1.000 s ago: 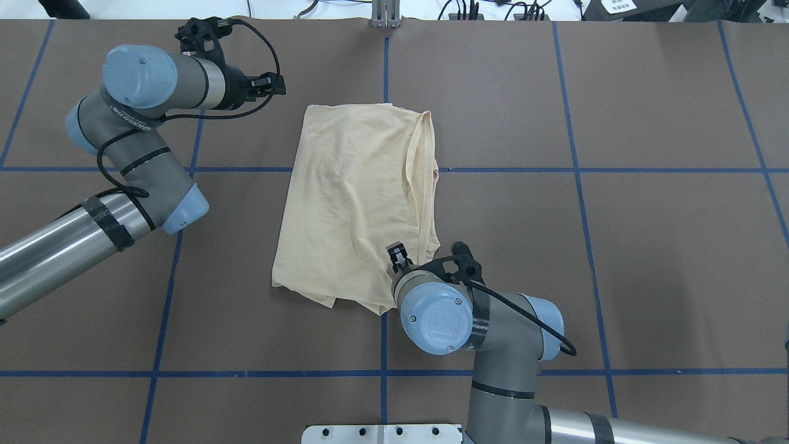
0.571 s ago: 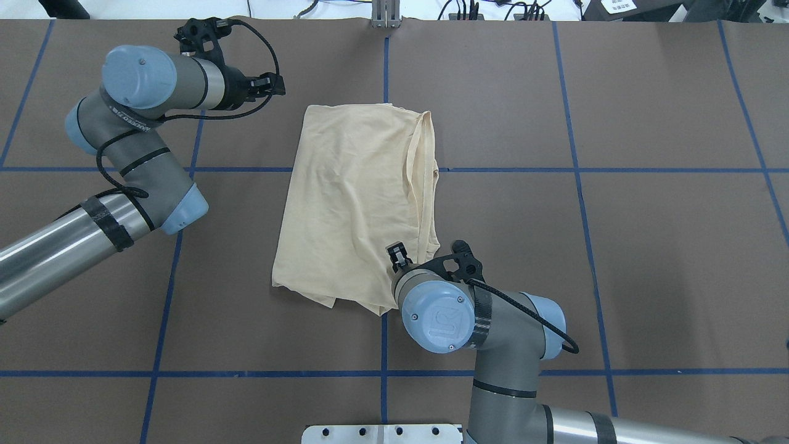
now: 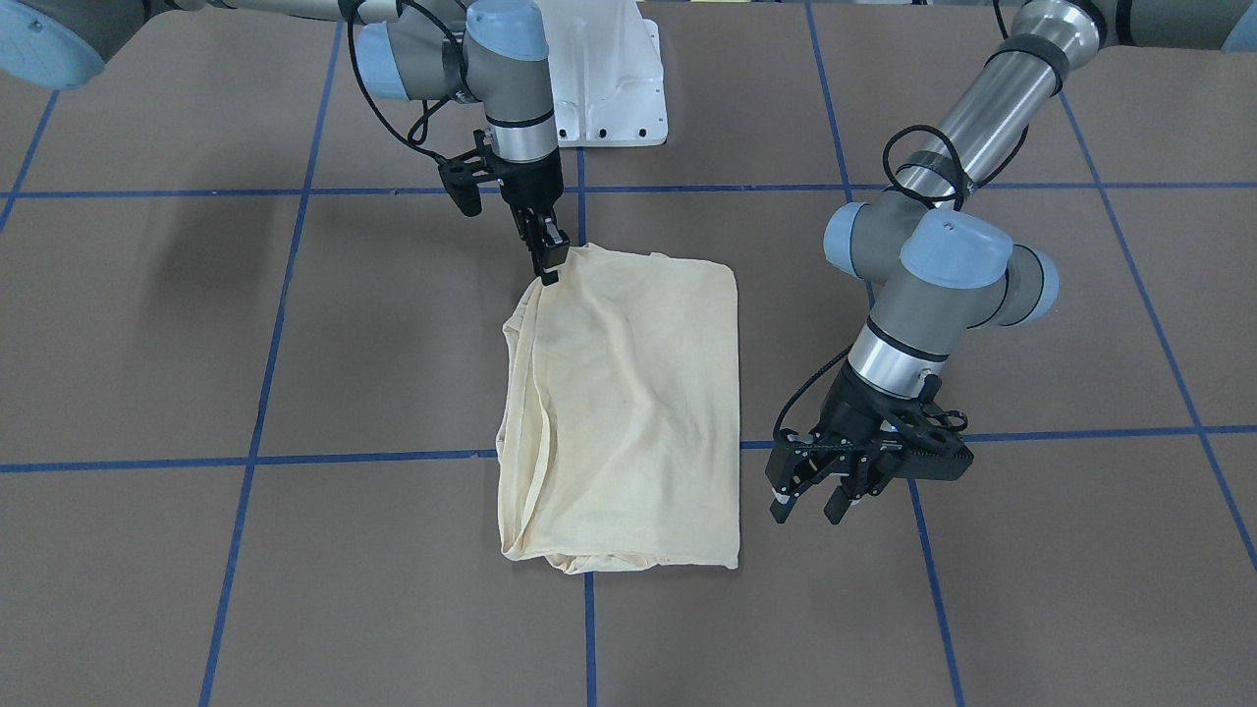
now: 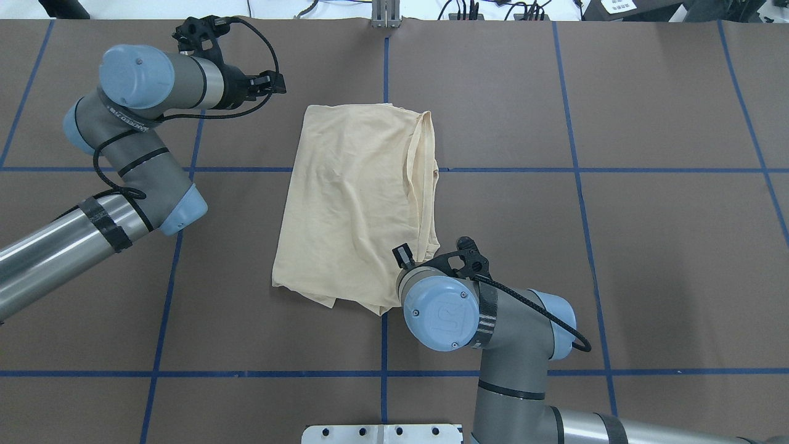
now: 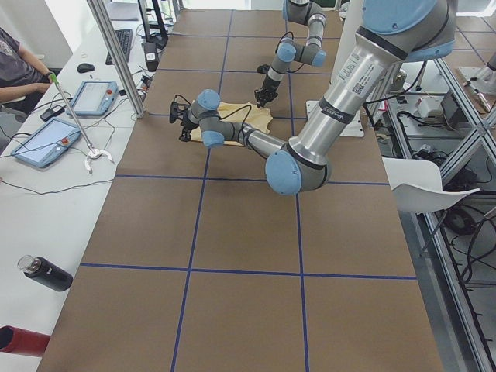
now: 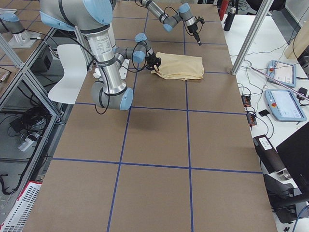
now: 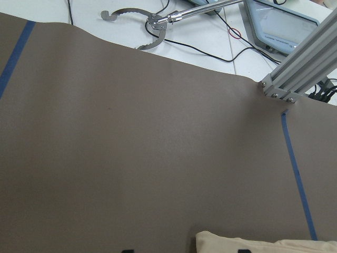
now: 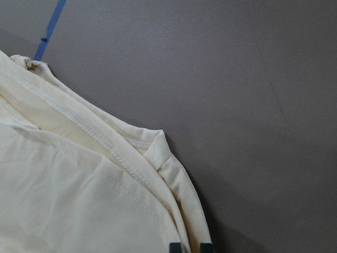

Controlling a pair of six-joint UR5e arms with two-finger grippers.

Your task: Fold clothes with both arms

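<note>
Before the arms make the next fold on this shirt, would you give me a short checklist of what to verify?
1. Right gripper at the shirt's corner nearest the robot, jaws narrowed on the cloth: ok.
2. That hold firm enough to lift: cannot tell.
3. Left gripper jaws open: ok.
4. Left gripper on a shirt corner: not ok; it hangs beside the far corner on its own side, apart from the cloth.
5. Shirt folded lengthwise, lying flat on the table: ok, with some bunching along the right gripper's side.
</note>
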